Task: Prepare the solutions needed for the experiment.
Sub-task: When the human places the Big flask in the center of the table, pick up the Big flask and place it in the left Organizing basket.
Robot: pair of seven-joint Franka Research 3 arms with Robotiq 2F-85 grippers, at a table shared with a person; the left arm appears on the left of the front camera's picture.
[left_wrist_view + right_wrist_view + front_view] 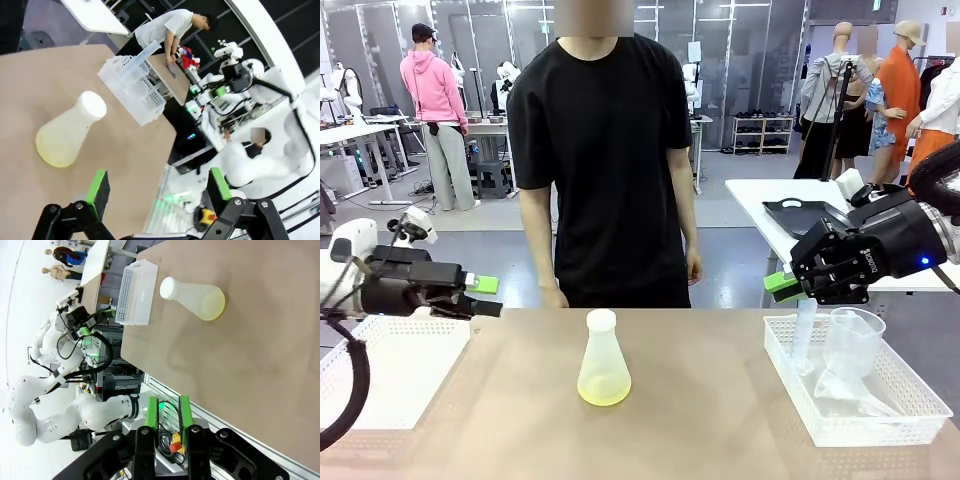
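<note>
Tabletop (710, 400) holds solutions (603, 388), well apart from right gripper (780, 285).

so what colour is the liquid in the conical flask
Pale yellow-green liquid in the clear conical flask; front view shows it best.

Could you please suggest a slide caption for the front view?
Capped flask of yellow-green solution stands mid-table before a person, left claw and right claw hovering at either side.

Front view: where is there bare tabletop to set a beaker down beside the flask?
Bare tabletop lies either side of the flask: between it and the left basket, and between it and the right basket. The strip in front of the flask is free too. The right basket is crowded with labware.
</note>
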